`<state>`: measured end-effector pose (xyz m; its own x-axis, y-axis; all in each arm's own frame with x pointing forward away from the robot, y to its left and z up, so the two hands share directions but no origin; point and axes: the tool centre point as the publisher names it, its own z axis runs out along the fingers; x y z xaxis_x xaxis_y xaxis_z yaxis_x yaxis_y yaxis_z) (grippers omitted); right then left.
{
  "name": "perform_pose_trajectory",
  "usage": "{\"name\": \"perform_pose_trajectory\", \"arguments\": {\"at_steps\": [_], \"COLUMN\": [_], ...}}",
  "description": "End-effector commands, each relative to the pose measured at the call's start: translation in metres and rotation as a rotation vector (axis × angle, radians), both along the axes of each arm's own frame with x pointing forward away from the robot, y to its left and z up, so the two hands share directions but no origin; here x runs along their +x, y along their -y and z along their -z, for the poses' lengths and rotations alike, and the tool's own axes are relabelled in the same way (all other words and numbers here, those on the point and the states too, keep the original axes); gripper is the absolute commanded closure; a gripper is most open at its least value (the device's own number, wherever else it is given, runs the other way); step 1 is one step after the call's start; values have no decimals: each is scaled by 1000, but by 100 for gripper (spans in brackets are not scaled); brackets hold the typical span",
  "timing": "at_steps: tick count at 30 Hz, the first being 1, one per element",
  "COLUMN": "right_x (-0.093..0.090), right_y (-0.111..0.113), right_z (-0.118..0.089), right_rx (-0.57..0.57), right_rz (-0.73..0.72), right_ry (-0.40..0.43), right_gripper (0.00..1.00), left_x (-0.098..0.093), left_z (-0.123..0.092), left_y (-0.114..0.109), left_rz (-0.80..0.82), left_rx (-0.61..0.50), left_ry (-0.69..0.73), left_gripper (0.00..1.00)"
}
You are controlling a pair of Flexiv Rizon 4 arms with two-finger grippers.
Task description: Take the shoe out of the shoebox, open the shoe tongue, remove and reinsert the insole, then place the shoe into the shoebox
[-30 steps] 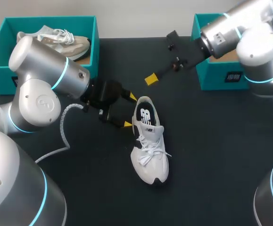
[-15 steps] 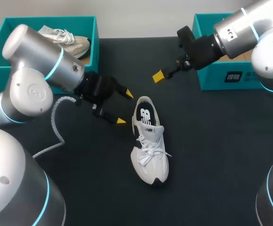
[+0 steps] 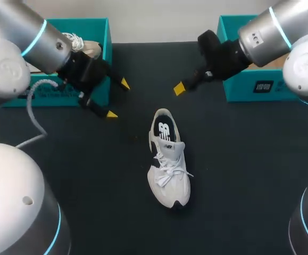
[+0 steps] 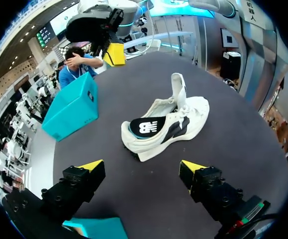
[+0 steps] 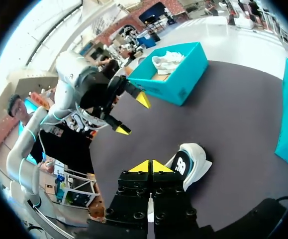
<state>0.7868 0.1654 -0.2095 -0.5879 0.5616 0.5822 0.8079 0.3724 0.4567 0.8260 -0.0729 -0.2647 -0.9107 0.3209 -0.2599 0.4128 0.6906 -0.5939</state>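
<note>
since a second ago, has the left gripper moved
Yes. The left gripper has pulled back from the heel of the white shoe, which lies where it was, to just beside the left shoebox.

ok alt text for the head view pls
A white sneaker lies in the middle of the black table, toe toward the camera, insole showing. The left arm, jaws open, hangs by a teal shoebox holding another sneaker; the right arm, jaws shut, hangs by a second teal shoebox.
</note>
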Motion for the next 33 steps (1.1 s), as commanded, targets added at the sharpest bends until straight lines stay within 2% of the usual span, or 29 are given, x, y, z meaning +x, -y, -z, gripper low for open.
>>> {"name": "perform_pose_trajectory", "arguments": {"at_steps": [1,6,12,17,18,33], "right_x": [-3,-6,-15,-22,-23,-25], "right_y": [-20,-30,-35,-35,-35,-35], "right_z": [18,36,53,55,55,55], "right_rx": [-206,-355,-440,-517,-567,-576], "right_rz": [120,173,227,277,294,286], "right_ry": [-4,-30,-45,-8,15,17], "right_gripper": [100,100,100,100,100,100], "left_x": [-8,-8,-5,-3,-2,4], "left_z": [-21,-31,-43,-52,-52,-53], "left_y": [-15,-17,-25,-31,-31,-25], "left_rz": [-11,-32,-13,-20,-22,-3], "left_rx": [-11,-6,-7,-29,-27,-8], "left_ry": [-1,-7,-2,11,11,-11], "left_gripper": [0,0,0,0,0,0]}}
